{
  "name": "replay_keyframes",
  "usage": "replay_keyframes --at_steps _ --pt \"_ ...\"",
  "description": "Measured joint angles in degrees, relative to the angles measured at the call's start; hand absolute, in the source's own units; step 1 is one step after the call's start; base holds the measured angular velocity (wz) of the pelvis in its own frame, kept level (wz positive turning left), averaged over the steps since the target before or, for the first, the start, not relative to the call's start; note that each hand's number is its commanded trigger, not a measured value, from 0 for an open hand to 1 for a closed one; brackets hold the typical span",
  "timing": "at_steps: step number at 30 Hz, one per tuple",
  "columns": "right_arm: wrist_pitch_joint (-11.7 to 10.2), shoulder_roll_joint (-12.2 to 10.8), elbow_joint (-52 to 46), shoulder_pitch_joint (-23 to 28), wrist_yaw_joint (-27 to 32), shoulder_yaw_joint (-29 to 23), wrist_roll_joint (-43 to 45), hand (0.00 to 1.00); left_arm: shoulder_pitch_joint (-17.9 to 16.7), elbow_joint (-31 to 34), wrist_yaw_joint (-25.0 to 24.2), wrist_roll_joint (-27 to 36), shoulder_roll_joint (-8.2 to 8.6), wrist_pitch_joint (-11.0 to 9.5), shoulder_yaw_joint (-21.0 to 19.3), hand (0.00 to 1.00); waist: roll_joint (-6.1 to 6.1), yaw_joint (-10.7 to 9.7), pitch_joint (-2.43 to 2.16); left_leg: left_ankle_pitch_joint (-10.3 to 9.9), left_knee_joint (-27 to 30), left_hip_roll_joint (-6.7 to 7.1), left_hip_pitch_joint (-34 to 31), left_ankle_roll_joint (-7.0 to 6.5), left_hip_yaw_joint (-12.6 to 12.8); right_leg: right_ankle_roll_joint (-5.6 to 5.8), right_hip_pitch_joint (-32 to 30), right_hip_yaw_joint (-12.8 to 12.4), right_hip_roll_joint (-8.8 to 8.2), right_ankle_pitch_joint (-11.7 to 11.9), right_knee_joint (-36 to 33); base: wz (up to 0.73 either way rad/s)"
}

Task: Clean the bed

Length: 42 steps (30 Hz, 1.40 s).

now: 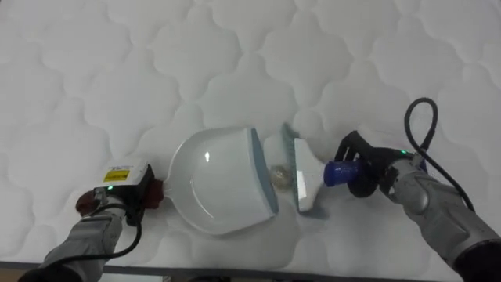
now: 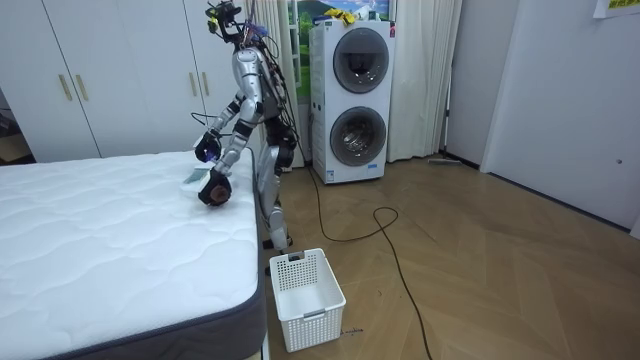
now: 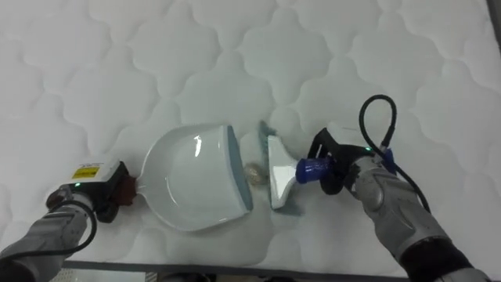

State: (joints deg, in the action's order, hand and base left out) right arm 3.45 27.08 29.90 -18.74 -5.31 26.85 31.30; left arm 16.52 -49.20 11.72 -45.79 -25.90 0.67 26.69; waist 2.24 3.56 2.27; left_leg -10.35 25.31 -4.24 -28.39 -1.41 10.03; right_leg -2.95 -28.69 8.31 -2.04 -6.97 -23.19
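Here we are over the mattress (image 1: 94, 63), close to its near edge, and the sweep is right at its key moment. The left hand (image 1: 117, 196) is wrapped round the red handle of the white dustpan (image 1: 219, 184), which lies flat with its blue-grey lip turned toward the robot's right. The right hand (image 1: 372, 176) is clamped on the blue handle of the brush (image 1: 307, 186), its white head standing just beside that lip. Between the two sits one small pale scrap (image 1: 280, 176), right at the pan's lip but not yet inside it. By my reading the job is well along: the quilted surface around looks bare, the tools are lined up, and this scrap is the only litter in sight. What looks left is a short flick of the brush toward the pan, then lifting the pan level and carrying it off. The eye views give the detail, meaning the scrap, the lip and both grips. The room view is too far off for the scrap, but it shows the robot standing at the bed's side by a corner, leaning over with both arms down on the mattress. It also shows a white basket (image 2: 305, 285) on the wooden floor (image 2: 480, 260) by the bed's nearer corner, possibly where the sweepings go, and a stacked washer and dryer (image 2: 350, 100) behind the robot.
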Motion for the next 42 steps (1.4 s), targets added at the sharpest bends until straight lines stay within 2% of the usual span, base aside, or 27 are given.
replay_keyframes --at_steps 6,10,15,20,24,42 --pt "-0.85 0.15 -3.4 0.13 -1.72 3.29 0.9 1.0 0.02 0.07 0.04 0.03 -0.41 -1.48 -0.01 1.0 0.42 -0.24 -0.06 -0.02 0.33 0.64 -0.69 0.01 0.11 -0.03 -1.59 -0.12 -0.67 -0.98 -1.75 0.01" --pt "-0.94 0.15 -6.13 0.2 -3.06 3.55 3.57 1.0 0.03 0.08 0.05 0.07 -0.42 -2.17 -0.22 1.0 0.6 -0.27 -0.05 -0.1 1.03 0.49 -1.7 -0.13 0.09 -0.02 -2.44 0.09 -0.84 -1.01 -2.56 -0.01" --pt "-0.91 0.35 -8.64 0.94 -4.64 4.45 4.85 1.0 -0.05 -0.17 0.09 0.05 -0.57 -2.29 -0.73 1.0 1.53 -0.13 -0.04 -0.36 1.37 0.44 -1.76 -0.25 0.13 0.08 -2.46 -0.13 -0.78 -1.07 -2.65 0.0" --pt "-1.18 0.18 -8.73 1.32 -6.44 6.86 4.68 1.0 -0.09 -0.15 0.22 0.06 -0.65 -2.6 -0.72 1.0 1.54 0.17 -0.04 -1.03 2.44 -0.03 -2.17 -0.26 0.15 0.09 -2.46 -0.2 -0.45 -1.07 -2.67 -0.02" --pt "-2.47 0.11 -8.73 1.78 -7.14 6.9 4.5 1.0 -0.32 0.16 0.57 0.07 -1.12 -2.99 -0.64 1.0 1.52 0.09 -0.05 -1.03 2.44 -0.05 -2.43 -0.27 0.13 0.09 -2.64 -0.13 -0.44 -1.08 -2.69 0.0" --pt "-4.53 0.21 -7.71 1.79 -4.65 6.8 5.2 1.0 -1.42 1.05 1.74 0.17 -1.58 -3.53 0.07 1.0 1.38 -0.05 -0.01 -1.03 2.38 0.07 -1.81 -0.26 -0.53 0.13 -1.66 0.44 -0.52 -1.1 -2.38 0.01"
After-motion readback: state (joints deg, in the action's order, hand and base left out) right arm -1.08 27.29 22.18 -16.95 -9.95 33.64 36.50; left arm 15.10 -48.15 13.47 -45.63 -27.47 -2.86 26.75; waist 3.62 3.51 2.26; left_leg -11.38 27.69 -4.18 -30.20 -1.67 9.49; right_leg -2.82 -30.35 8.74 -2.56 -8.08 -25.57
